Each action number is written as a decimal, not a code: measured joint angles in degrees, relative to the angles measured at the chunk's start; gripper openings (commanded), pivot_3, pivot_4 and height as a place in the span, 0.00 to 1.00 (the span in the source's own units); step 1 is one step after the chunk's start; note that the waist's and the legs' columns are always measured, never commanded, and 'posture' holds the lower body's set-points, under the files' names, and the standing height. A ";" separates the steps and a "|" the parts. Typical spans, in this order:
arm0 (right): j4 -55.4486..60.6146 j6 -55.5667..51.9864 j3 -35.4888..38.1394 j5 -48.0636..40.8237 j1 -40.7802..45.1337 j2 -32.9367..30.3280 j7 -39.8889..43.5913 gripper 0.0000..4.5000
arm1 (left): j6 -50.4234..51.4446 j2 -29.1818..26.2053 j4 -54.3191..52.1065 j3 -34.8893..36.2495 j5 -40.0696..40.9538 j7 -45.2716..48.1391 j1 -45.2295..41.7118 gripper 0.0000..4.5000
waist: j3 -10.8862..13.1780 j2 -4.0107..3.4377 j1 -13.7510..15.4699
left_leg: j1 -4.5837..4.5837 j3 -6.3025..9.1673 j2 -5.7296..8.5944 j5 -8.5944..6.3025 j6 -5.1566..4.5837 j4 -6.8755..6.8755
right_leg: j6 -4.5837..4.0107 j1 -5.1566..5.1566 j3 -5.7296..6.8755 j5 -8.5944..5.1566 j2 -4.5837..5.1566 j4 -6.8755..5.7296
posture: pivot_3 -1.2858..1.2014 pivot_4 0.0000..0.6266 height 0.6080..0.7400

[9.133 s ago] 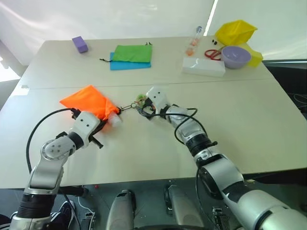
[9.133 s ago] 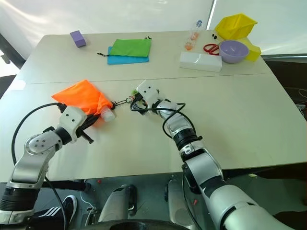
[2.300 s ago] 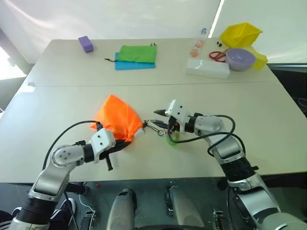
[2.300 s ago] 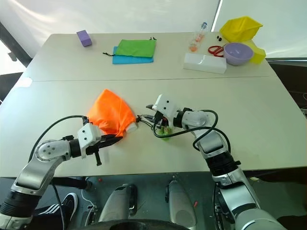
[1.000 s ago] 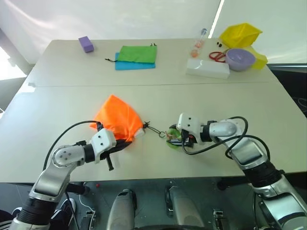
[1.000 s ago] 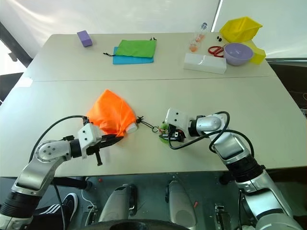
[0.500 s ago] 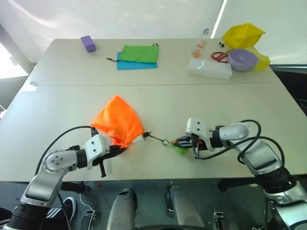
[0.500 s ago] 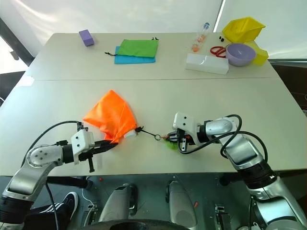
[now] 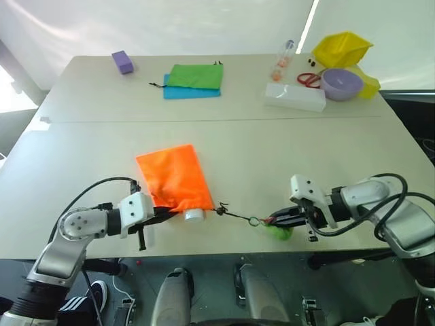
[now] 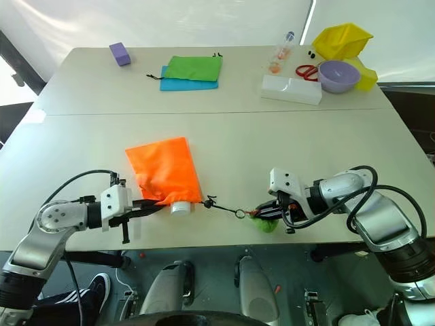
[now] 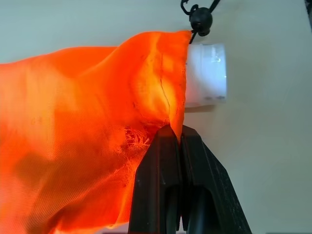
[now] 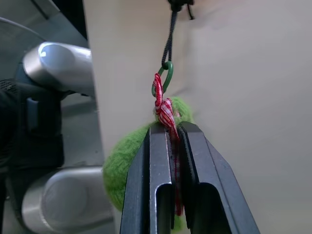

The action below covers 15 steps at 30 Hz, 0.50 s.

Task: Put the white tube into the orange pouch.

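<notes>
Now the left gripper (image 11: pixel 176 139) pinches the pouch (image 9: pixel 173 180) mouth hem near the table's (image 9: pixel 272 142) front edge; tube (image 9: pixel 194 215) cap pokes out. Right gripper (image 12: pixel 171 134) clamps the toggle's (image 9: pixel 277 231) ribbon, cord (image 9: pixel 234 216) taut.

I see a pale beige table (image 9: pixel 326 146) with a seam line running across it, and near its front edge the orange pouch (image 9: pixel 174 180) lies flat with the white tube's (image 9: pixel 194 214) cap sticking out of its mouth, a black cord (image 9: pixel 234 216) running from there to a fuzzy green toggle (image 9: pixel 277 231). Along the far side lie a purple block (image 9: pixel 122 62), a green pouch (image 9: pixel 195 75) on top of a blue pouch (image 9: pixel 171 92), a clear slim bottle (image 9: pixel 282 57), a white rectangular box (image 9: pixel 296 97), red scissors (image 9: pixel 309 79), a lilac bowl (image 9: pixel 342 83) and a yellow bin (image 9: pixel 342 48).
</notes>
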<state>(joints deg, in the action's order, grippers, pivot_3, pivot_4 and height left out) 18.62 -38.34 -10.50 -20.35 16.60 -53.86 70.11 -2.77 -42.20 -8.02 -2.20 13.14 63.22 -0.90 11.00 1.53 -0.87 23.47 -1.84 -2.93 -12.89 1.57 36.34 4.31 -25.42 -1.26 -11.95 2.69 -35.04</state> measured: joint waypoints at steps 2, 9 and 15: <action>-0.48 1.47 -1.44 1.61 -0.02 0.64 -0.83 0.01 | -0.12 0.00 0.00 -0.38 -0.02 0.38 0.00 0.00 | 0.00 0.00 0.01 | 0.00 -0.01 0.00 0.00 0.00 0.00 | 0.00 0.00 -0.01 0.00 0.00 0.01 | 0.52 0.24 1.00; -1.65 5.17 -2.85 4.25 -0.35 1.64 -2.62 0.01 | -0.04 0.00 -0.03 -0.50 -0.03 0.17 0.03 0.00 | 0.00 0.01 0.02 | 0.00 0.00 0.00 0.00 0.00 0.05 | 0.00 0.03 0.00 0.00 0.00 0.01 | 0.52 0.24 1.00; -3.39 5.69 -2.46 3.82 0.57 3.45 -3.94 0.08 | 1.30 0.00 -0.91 -0.55 -0.04 -0.53 -0.06 0.00 | 0.00 0.01 -0.18 | -0.01 0.00 -0.01 0.00 0.00 0.12 | 0.00 0.04 -0.01 0.01 -0.01 0.00 | 0.52 0.24 1.00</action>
<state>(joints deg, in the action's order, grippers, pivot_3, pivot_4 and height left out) 15.23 -32.65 -12.96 -16.53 17.16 -50.41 66.17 -1.47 -42.19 -8.92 -2.75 13.10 62.68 -0.96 11.00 1.54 -1.04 23.46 -1.85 -2.94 -12.88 1.56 36.46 4.30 -25.38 -1.26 -11.94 2.68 -35.04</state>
